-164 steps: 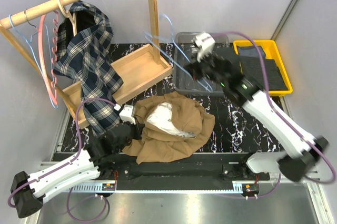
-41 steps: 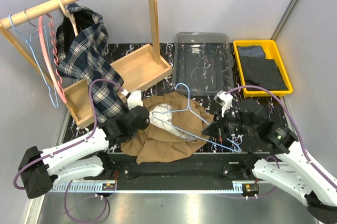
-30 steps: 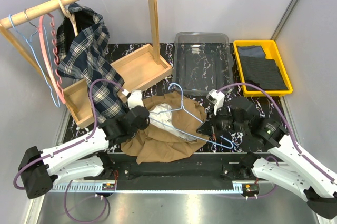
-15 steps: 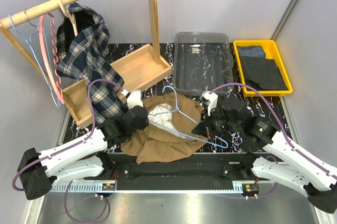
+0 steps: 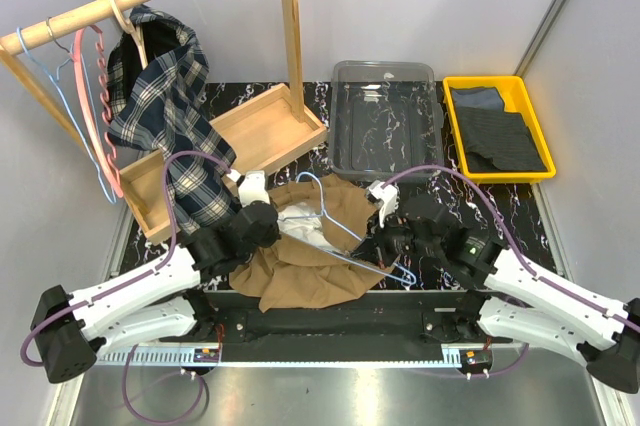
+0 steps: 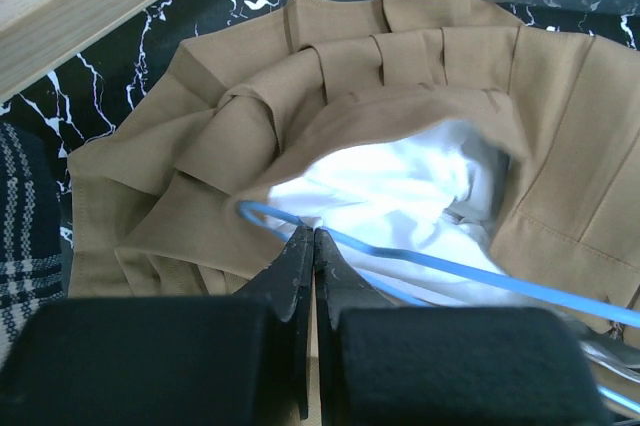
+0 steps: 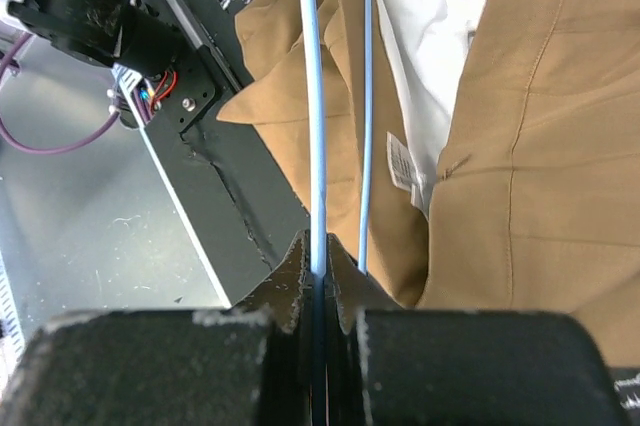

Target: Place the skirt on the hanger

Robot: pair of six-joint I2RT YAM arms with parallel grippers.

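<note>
– Since half a second ago my right arm has slid the hanger (image 7: 311, 96) further left across the skirt (image 5: 300, 268), so its hook now sits over the left side of the waist opening. My left arm has stayed where it was.

– Where does the skirt lie?

– It is crumpled on the black marbled table (image 5: 520, 206) between my two arms, with the waist turned up and the white lining showing inside the tan cloth.

– And the hanger?

– It is slanted across that opening, with one bent end of the wire reaching onto the lining. I keep it low and nearly flat, I judge, so a shoulder of it can be fed into the waist and not just laid on top.

– What about the right claw?

– My right gripper (image 7: 320, 246) is clenched on the hanger's lower wire at the skirt's right edge, with cloth directly below it.

– And the left?

– My left gripper (image 6: 307, 238) has its jaws pressed together at the near rim of the opening, down on the cloth, and the blue wire crosses just beyond the tips. I cannot tell whether any cloth is pinched between them. If it is, that would be to keep the mouth spread for the wire.
</note>
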